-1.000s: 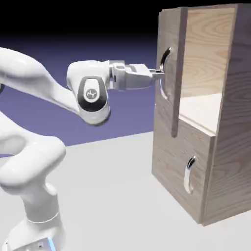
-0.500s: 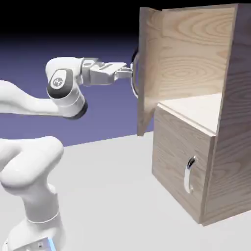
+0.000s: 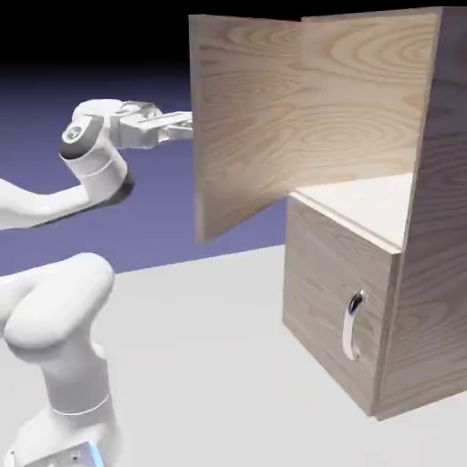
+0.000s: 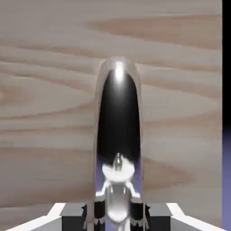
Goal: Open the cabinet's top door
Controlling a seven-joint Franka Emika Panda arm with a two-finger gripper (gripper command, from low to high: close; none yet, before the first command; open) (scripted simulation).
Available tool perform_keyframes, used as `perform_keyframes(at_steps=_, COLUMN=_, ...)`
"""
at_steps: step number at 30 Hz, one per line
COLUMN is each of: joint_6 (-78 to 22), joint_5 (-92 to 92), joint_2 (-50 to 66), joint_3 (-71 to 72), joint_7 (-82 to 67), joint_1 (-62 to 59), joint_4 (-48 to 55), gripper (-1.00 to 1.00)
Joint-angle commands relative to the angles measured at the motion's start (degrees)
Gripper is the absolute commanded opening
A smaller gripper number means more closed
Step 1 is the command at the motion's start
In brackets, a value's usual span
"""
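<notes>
Okay, jaws closed on the curved silver handle, its long axis running upright; top door swung wide, left of the cabinet. Handle lies directly ahead of jaws; any further pull should follow the hinge arc.

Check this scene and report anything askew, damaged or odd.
Nothing stands out. The top door hangs wide open, upright and unmarked, as the task wants; the lower door sits shut, its handle intact. The jaws are closed on the upper handle.
</notes>
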Motion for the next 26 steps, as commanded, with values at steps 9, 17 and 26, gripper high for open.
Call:
perform_keyframes(at_steps=9, joint_6=-22.4, joint_5=1.8, joint_2=-0.7, joint_3=6.1, joint_7=1.1, joint_1=-6.9, joint_4=16.4, gripper=-1.0)
perform_keyframes(at_steps=17, joint_6=-39.4, joint_5=2.9, joint_2=-0.7, joint_3=8.0, joint_7=-0.5, joint_1=-17.4, joint_4=33.0, gripper=-1.0)
perform_keyframes(at_steps=26, joint_6=-50.3, joint_5=-3.7, joint_2=8.8, joint_3=13.0, joint_7=5.9, joint_1=-18.6, joint_4=43.2, gripper=1.0)
